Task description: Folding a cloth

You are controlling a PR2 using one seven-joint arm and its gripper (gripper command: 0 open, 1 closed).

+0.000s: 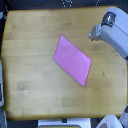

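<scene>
While the cloth [73,60] lies flat and skewed mid-counter [30,35], nothing holds it.

Its tool [93,35] hovers off the far corner toward the exterior view's right; whether released or clenched I cannot tell. Thin fabric may slide or bunch if the pinch catches only an edge.

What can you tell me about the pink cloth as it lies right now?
The cloth is a thin, plain bright pink sheet, four-sided with straight edges and no pattern. It lies flat near the middle of the wooden table, turned diagonally, one corner pointing toward the bottom of the exterior view. Only the table touches it; the robot arm is apart, at the exterior view's upper right.
</scene>
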